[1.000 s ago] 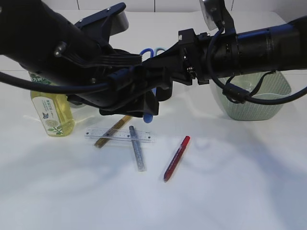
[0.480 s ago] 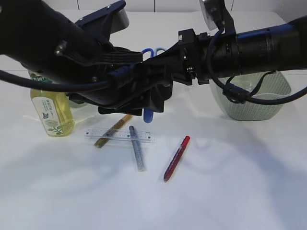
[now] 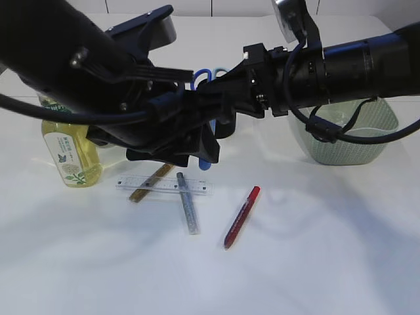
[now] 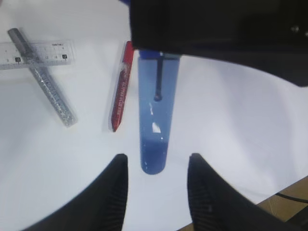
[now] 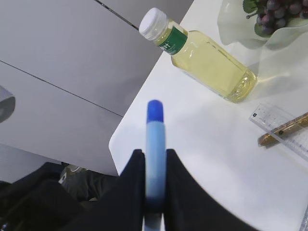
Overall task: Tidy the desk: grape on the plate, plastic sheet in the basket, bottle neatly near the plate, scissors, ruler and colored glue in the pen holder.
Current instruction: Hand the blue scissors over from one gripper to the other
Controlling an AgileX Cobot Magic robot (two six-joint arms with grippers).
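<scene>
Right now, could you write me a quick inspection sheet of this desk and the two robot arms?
Surface: white desk, bare at the front.
Job's things: ruler flat, crossed by gold glue stick and silver glue stick; red glue stick apart; bottle upright; grapes on plate; basket at right.
Clutter: nothing seen.
Grippers: right gripper shut on blue scissors; left gripper open around their tip.
Cables: black cables along both arms.
Surroundings: pale wall panels.

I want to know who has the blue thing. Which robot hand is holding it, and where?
The right gripper pinches the blue scissors by the handle end. The left gripper stands open around the tip, holding nothing.
</scene>
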